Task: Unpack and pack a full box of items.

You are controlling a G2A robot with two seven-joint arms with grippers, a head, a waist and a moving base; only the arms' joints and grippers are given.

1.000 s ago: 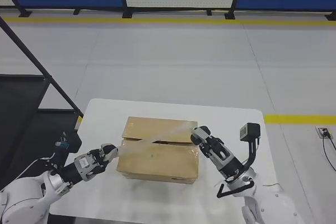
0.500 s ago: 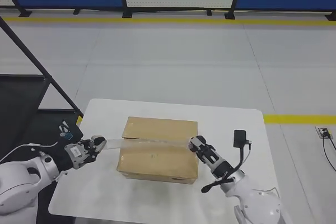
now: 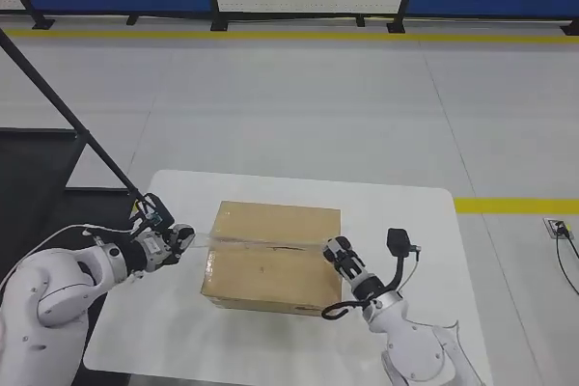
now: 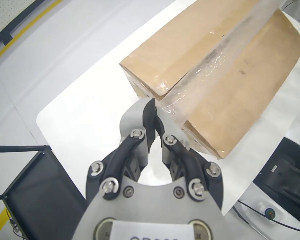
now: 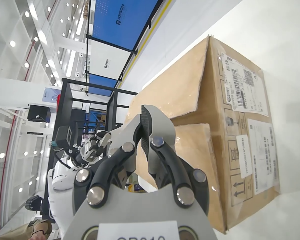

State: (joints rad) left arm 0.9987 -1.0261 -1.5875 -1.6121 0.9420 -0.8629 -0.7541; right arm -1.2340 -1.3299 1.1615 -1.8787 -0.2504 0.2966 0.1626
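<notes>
A brown cardboard box sits shut in the middle of the white table. A clear tape strip runs along its top seam from end to end. My left gripper hangs just off the box's left end, shut on one end of the tape. At the box's right end my right gripper is shut, and the tape's far end leads up to it. The box's right end face carries white shipping labels.
A black metal frame and a black bin stand beside the table's left edge. Bare table surface lies in front of and to the right of the box. The floor behind has a yellow line.
My left gripper has drawn leftward and farther back with the tape end. My right gripper has come down to the box's right end, so the raised tape now lies low along the seam.
</notes>
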